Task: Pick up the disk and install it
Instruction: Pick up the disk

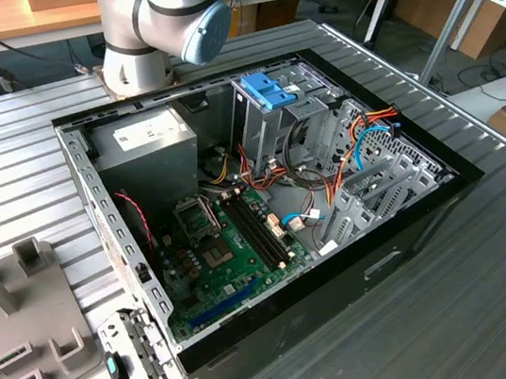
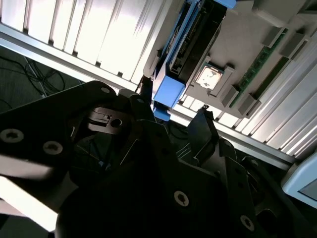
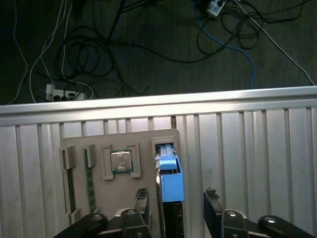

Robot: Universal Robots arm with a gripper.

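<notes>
The disk [image 3: 171,179] stands on edge in a slot of a grey holder [image 3: 148,140], its light blue bracket facing up. In the first wrist view my gripper [image 3: 176,193] is open just above it, one finger [image 3: 142,201] on each side of the disk's near end and clear of it. The second wrist view shows the disk [image 2: 181,47] from the side, with the blue bracket end between the two dark fingers [image 2: 203,126] of my gripper [image 2: 173,101].
The holder also carries a square processor chip [image 3: 121,161] and memory sticks [image 3: 90,181]. It lies close to the ribbed table's edge [image 3: 158,101], with cables on the floor beyond. The open computer case [image 1: 264,197], with power-supply box [image 1: 145,139] and blue-latched cage [image 1: 267,92], fills mid-table.
</notes>
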